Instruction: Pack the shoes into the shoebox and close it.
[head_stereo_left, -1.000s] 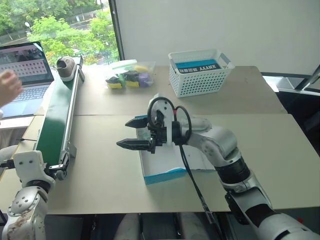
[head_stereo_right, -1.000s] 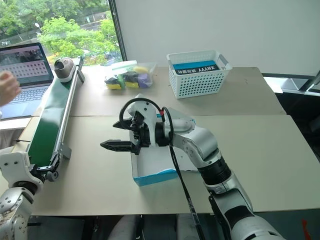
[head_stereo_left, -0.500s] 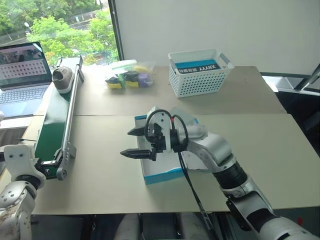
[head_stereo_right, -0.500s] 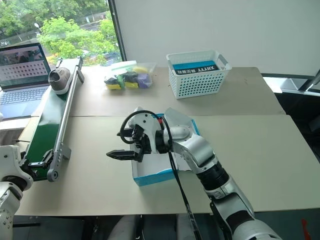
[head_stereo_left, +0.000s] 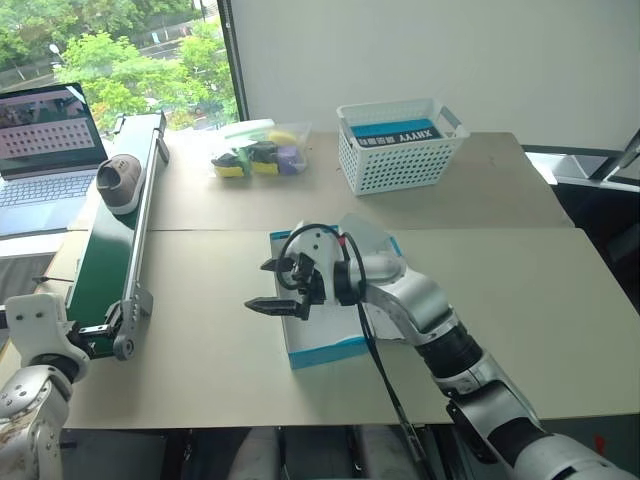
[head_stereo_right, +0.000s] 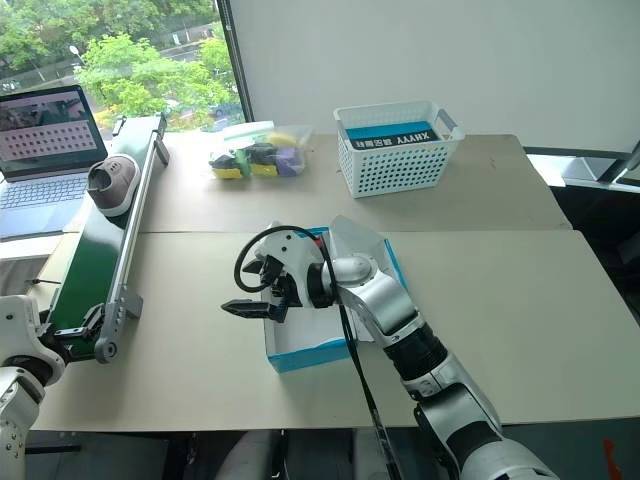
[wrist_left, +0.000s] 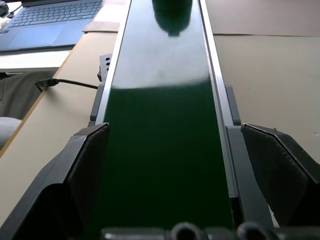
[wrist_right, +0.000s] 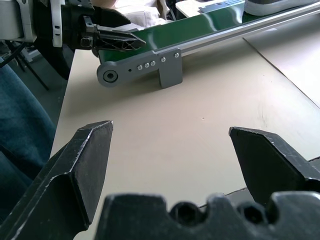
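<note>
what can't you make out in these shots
- Inside of the shoebox: the right pincer and its arm cover it in both eye views, so whether a shoe lies in it cannot be told.
- The shoe on the green conveyor: too small for detail; in the right wrist view the top edge cuts it off.
- Laptop screen: too small to read.
- Bag of small items: contents unclear.

Both head eyes looked down at the beige bench (head_stereo_left: 200, 370); the long green conveyor belt (head_stereo_left: 105, 260) lay at ten o'clock. The left wrist camera hovered close over that belt; the right wrist camera faced its end.
</note>
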